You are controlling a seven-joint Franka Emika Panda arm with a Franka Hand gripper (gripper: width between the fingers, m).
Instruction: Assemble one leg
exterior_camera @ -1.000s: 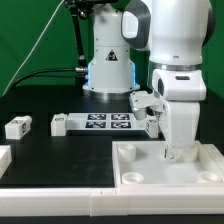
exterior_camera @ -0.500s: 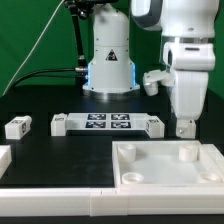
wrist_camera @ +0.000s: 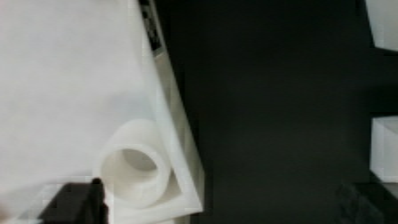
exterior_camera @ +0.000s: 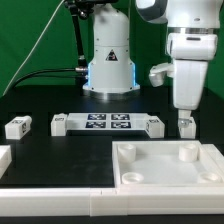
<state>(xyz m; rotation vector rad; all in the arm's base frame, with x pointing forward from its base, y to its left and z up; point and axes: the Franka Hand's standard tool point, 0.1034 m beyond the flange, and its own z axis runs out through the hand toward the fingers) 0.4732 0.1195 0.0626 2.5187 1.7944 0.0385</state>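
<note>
One leg lies on the black table at the exterior view's left, a small white block with tags. Two like blocks seem to lie at the ends of the marker board. My gripper hangs over the table just beyond the far right corner of the large white tray-like part, clear of it and holding nothing. In the wrist view the gripper is open. The tray part's edge and a round corner socket lie below it, with one dark finger beside the socket.
A white wall runs along the table's front, with another white piece at the left edge. The arm's base stands behind the marker board. A white object shows at the wrist view's edge.
The gripper has risen out of the tray part and shifted a little toward the exterior view's right. The tray part and the legs have not visibly moved.
</note>
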